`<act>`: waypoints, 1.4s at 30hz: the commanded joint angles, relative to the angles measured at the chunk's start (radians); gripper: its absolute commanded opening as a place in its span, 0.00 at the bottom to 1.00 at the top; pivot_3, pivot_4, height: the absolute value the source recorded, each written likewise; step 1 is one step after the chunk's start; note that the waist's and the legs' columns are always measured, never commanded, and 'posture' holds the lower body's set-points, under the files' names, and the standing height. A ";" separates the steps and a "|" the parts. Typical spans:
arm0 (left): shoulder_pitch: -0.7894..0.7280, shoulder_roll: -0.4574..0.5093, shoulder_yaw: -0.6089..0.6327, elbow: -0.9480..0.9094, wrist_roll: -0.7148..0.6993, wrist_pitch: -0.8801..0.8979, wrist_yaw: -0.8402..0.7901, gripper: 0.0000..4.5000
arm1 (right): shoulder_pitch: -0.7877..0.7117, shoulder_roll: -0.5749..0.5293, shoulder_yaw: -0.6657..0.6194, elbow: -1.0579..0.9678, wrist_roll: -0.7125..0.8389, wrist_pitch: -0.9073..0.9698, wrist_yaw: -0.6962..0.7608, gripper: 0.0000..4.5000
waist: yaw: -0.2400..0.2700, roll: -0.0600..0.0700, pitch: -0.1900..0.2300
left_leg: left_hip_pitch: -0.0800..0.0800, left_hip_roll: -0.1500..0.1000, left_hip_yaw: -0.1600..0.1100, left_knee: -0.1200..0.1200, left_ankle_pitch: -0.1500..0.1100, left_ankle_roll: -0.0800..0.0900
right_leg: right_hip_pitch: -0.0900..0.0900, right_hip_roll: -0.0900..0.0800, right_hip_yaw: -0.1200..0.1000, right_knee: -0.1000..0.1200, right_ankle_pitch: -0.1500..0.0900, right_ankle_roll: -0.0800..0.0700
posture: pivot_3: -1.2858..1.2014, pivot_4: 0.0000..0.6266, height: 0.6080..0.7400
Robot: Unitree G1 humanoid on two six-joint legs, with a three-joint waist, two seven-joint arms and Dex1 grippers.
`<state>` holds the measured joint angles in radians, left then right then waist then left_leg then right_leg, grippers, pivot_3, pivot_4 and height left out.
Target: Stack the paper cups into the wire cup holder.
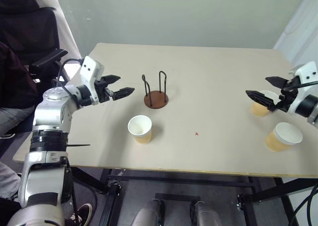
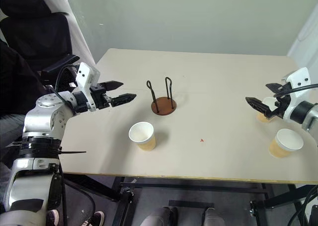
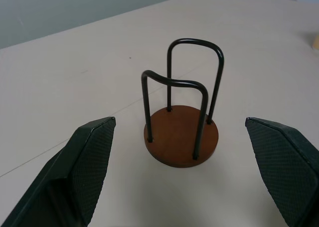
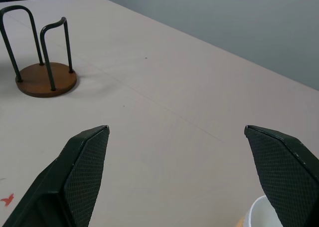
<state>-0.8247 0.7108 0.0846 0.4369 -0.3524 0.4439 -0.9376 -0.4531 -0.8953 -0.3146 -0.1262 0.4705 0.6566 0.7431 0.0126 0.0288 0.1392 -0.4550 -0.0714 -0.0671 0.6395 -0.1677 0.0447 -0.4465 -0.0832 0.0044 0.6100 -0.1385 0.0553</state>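
A: The left gripper hangs with jaws wide and empty, aimed at the wire cup holder with the reddish-brown disc base and two black loops, which holds nothing. The right gripper is equally wide, above one tan-orange paper cup with a white rim.

B: No cup is stacked yet. The approach step appears in hand; next, one gripper must descend around a cup.

A: A second cup stands near the right arm and a third just before the holder on the beige table. Nothing obstructs either path.

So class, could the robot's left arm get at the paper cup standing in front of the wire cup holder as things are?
Probably yes: the left gripper is open, empty, and bare table lies between it and that paper cup.
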 commanded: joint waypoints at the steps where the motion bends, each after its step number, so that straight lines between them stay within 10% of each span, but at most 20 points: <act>1: -0.021 0.003 0.028 -0.009 -0.009 0.006 -0.001 1.00 | -0.008 -0.011 -0.026 -0.046 0.012 0.013 -0.015 0.99 | 0.000 0.000 0.000 | 0.000 0.000 0.000 0.000 0.000 0.000 | 0.000 0.000 0.000 0.000 0.000 0.000 | 0.52 0.24 1.00; 42: -0.202 -0.181 -0.056 0.261 0.111 -0.111 -0.039 1.00 | -0.053 -0.031 -0.018 -0.108 0.046 0.058 -0.001 0.99 | 0.006 0.000 0.000 | -0.002 -0.002 0.000 0.000 0.004 0.004 | 0.000 -0.001 0.001 -0.001 -0.001 0.012 | 0.52 0.24 1.00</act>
<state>-1.0000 0.5281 0.0195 0.6875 -0.2428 0.3512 -0.9752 -0.4864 -0.9061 -0.3144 -0.2053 0.5065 0.7181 0.7449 0.0189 0.0284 0.1395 -0.4570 -0.0738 -0.0672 0.6395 -0.1631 0.0488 -0.4461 -0.0844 0.0054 0.6093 -0.1389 0.0672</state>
